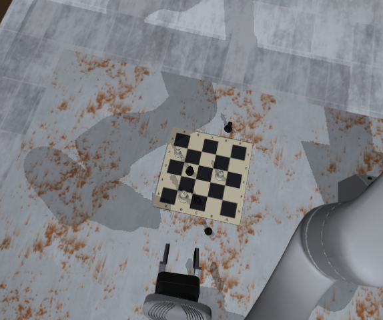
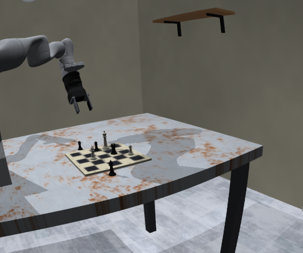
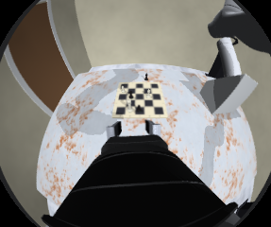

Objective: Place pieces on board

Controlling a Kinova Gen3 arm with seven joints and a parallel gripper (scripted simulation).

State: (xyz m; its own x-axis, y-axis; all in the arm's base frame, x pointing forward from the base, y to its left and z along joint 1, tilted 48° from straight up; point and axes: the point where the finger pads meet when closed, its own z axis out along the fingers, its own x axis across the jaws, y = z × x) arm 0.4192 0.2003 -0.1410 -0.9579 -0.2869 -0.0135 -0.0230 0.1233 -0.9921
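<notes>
Gripper (image 1: 180, 256), fingers spread w/ nothing between, hangs at lower centre of top view; black pawn (image 1: 208, 231) just below board (image 1: 245, 179), black bishop (image 1: 228, 127) just above it.

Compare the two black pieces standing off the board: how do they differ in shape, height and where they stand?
In the exterior view, the black bishop is taller and slimmer with a pointed top; the black pawn is shorter with a round head. The bishop stands beside the board's near edge, the pawn beside its far edge, nearer below the open gripper. Both are black, upright, on the table and untouched.
</notes>
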